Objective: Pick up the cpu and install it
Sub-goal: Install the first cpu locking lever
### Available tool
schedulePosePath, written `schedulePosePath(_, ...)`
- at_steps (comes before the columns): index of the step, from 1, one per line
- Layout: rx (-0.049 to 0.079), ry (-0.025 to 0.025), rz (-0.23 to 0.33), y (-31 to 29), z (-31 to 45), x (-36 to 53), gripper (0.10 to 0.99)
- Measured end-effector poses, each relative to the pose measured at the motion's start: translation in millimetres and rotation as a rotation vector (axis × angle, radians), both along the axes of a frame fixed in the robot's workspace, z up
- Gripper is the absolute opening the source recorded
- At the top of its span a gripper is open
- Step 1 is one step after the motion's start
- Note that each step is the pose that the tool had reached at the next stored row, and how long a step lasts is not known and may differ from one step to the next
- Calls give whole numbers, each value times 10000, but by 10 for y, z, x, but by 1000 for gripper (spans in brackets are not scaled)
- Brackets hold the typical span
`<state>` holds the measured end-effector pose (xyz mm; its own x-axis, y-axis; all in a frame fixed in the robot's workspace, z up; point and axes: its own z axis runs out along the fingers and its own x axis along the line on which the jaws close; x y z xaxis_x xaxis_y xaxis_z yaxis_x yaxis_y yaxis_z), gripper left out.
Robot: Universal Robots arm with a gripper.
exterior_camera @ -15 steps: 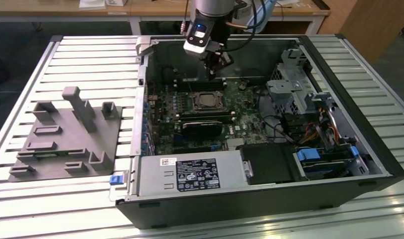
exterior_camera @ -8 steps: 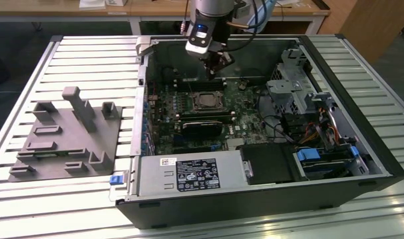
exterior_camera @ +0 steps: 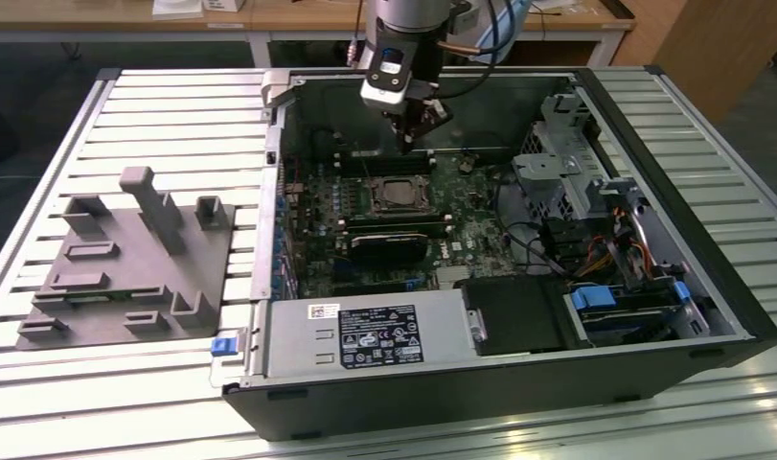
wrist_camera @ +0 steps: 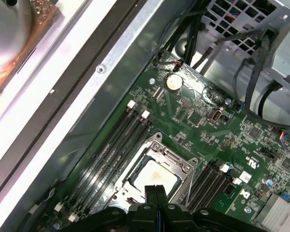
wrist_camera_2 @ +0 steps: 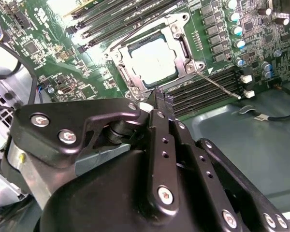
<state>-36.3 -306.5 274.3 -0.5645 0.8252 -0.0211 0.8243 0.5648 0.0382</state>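
cpu: seated flat inside the motherboard socket, silver top up, seen in both wrist views; framed on all sides by the metal socket frame; in the exterior view it is seen as a dark square with a pale centre near the middle of the board.
gripper: fingers pressed together, nothing held between them; tips are seen above the board just beside the socket edge, apart from the cpu; in the exterior view it hangs over the rear part of the case, above the memory slots.
socket lever: thin metal rod, seen lying across the memory slots next to the socket, not latched down.
memory slots: black rows on both sides of the socket; they are empty.
motherboard: green, lying flat in the open computer case.
power supply: grey box with a label, at the near edge of the case.
fixture plate: grey, with upright blocks, set on the slatted counter at the exterior view's left, close beside the case.
coin cell: round, silver, on the board beyond the socket.
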Motion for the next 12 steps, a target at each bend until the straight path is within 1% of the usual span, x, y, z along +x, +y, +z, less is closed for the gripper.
schedulePosePath(12,1,0,709,0,0,0,106)
